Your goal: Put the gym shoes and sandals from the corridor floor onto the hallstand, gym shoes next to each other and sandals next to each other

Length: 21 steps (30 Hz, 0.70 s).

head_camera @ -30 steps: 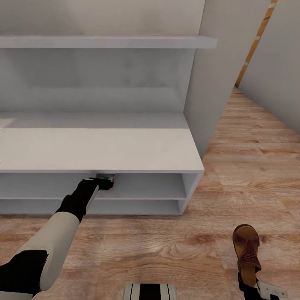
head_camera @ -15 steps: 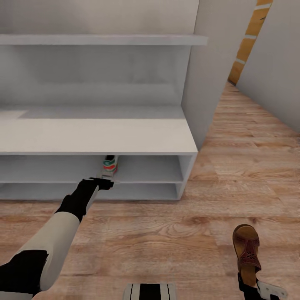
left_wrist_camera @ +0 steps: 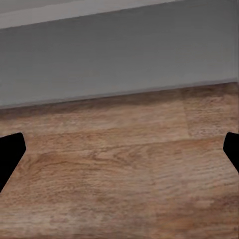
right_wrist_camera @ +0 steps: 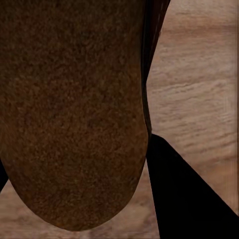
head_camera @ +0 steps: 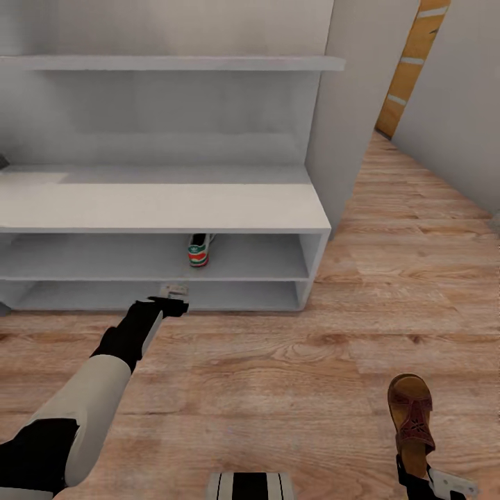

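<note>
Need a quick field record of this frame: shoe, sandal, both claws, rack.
gym shoe: on the hallstand's upper open shelf, heel facing out
hallstand: bench top bare where visible, lower shelf bare
left claw: open, in front of the hallstand, holding nothing
sandal: held at the heel end by the right claw, above the floor
right claw: shut on the sandal
corridor floor: wood planks
</note>
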Motion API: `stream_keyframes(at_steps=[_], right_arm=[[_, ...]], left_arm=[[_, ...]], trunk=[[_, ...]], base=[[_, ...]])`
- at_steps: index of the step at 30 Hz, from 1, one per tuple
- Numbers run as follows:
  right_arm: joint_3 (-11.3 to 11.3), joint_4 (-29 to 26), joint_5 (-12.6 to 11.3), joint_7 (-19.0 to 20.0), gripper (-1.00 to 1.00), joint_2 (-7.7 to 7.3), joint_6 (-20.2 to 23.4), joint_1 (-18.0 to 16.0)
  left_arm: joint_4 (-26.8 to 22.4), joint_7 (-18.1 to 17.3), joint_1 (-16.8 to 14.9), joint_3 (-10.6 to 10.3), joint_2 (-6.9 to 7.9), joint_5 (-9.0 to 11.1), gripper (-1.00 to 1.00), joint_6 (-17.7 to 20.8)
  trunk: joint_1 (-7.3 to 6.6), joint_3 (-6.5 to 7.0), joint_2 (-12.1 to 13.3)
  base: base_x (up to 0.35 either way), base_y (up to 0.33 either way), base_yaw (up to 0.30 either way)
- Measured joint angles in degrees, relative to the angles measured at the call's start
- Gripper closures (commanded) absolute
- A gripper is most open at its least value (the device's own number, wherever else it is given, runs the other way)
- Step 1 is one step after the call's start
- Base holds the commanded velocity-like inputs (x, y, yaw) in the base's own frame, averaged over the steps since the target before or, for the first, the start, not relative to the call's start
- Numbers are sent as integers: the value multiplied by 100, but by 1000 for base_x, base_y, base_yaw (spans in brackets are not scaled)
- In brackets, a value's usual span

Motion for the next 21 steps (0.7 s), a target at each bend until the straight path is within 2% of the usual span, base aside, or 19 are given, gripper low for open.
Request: stream_keyframes(at_steps=[2, 5, 9, 12, 13, 15, 21], right_arm=[[-1, 0, 1, 1, 100, 0, 0, 0], [2, 0, 4, -2, 100, 1, 0, 0], [6, 0, 6, -2, 100, 6, 0, 0], [4, -1, 3, -4, 100, 8, 0, -1], [4, -1, 4, -4, 100, 8, 0, -1], [5, -1, 4, -4, 100, 8, 0, -1], [11, -1, 5, 0, 100, 9, -1, -1]], left_arm=[[-1, -16, 165, 16, 1, 10, -100, -311], [2, -30, 760, 35, 8, 37, -100, -1050], [-2, -43, 1340, 81, 18, 140, -100, -1561], [3, -52, 1904, 112, 28, 230, -100, -2085], [7, -60, 2231, 119, 34, 247, -100, -2395], [7, -73, 2655, 124, 40, 261, -100, -2731], [41, -319, 3455, 127, 84, 271, -100, -3463]], trunk=[[0, 0, 0], [1, -1, 0], [-1, 0, 0], [-2, -1, 0], [-3, 0, 0], [-3, -1, 0], [-4, -1, 0]], base=[[-334, 128, 0], [-325, 120, 0], [-249, 95, 0], [-71, 28, 0], [-23, 9, 0], [-13, 5, 0], [-4, 1, 0]])
